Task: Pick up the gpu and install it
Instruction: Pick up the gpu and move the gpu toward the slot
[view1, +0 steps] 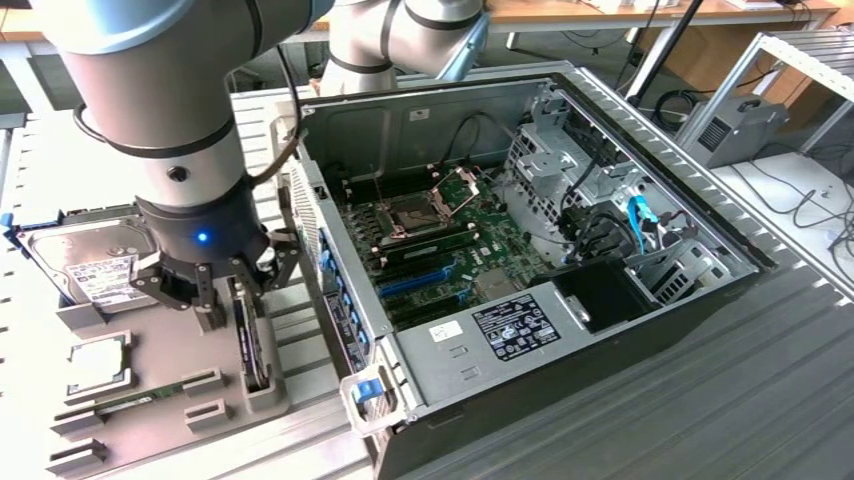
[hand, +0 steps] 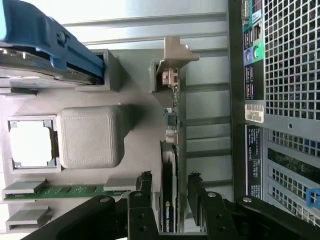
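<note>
Black end effector (hand: 169, 177), jaws part open, straddles the gpu (hand: 168, 215): the wrist view shows a finger (hand: 143, 200) on each side, apparently just clear of it. The gpu stands on edge in the grey holder (hand: 135, 95), with the open computer case (view1: 400, 120) at the exterior view's right.

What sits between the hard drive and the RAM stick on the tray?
The CPU in its holder and a grey block, seen in the wrist view.
</note>
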